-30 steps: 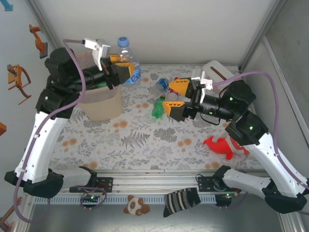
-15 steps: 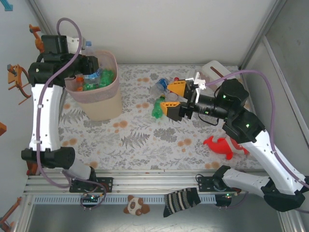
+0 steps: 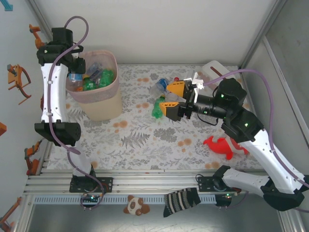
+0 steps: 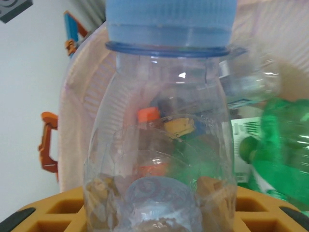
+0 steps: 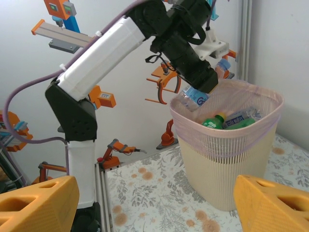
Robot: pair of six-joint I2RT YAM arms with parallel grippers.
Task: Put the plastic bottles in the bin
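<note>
- Left wrist: clear bottle (image 4: 159, 145) close up, blue cap upward, clamped between the yellow fingers (image 4: 48, 215). Bin (image 4: 77, 101) wall is behind it, with a green bottle (image 4: 282, 150) at right.
- Right wrist: I see the left gripper (image 5: 205, 87) holding that bottle tilted at the bin's rim. Right gripper (image 5: 154, 208) fingers are wide apart with nothing between them.
- Top external: the right gripper hovers, spread, beside the loose bottles (image 3: 161, 92) on the table (image 3: 135, 140).

No writing can be made out; the label print on the clear bottle (image 5: 194, 99) and the green bottle (image 4: 285, 145) is blurred.
</note>
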